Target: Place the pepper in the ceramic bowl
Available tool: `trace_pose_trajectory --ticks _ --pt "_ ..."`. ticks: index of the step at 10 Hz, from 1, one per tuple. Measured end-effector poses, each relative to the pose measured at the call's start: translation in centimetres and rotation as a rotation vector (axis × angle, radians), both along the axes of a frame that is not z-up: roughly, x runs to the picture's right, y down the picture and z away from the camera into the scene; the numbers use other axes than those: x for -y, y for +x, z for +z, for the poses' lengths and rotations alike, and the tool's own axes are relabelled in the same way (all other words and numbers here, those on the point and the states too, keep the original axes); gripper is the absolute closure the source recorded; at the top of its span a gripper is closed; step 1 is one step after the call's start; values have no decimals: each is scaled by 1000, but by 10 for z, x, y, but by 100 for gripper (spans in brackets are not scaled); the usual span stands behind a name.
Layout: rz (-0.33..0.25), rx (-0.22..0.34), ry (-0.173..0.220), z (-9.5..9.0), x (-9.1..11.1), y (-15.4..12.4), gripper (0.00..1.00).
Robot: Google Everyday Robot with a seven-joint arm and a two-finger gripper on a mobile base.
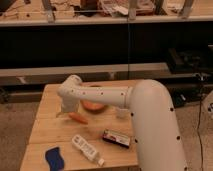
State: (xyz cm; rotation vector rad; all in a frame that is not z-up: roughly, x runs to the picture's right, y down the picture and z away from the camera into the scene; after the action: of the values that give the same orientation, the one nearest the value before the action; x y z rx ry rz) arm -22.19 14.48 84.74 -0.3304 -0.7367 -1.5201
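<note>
The pepper (77,118), small, slender and orange, lies on the wooden table (50,130) in front of the ceramic bowl (93,105). The bowl is orange-brown and its back half is hidden behind my white arm. My gripper (65,106) points down at the table just left of the pepper and left of the bowl, close to the pepper's left end. I cannot tell whether it touches the pepper.
A translucent white cup (121,113) stands right of the bowl, under the arm. A white plastic bottle (86,148) lies near the front edge, with a blue object (54,157) to its left and a dark packet (116,138) to its right. Dark shelving stands behind the table.
</note>
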Motion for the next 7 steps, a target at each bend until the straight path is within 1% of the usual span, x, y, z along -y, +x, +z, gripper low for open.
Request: trace_pose_trajectory --ticks 2,3,4,7 --pt "-26 25 16 2 2 0 20" --pt "-49 55 43 2 5 -1 20" --pt "-61 69 57 3 8 -1 20" --pt "-87 91 82 9 15 -1 20"
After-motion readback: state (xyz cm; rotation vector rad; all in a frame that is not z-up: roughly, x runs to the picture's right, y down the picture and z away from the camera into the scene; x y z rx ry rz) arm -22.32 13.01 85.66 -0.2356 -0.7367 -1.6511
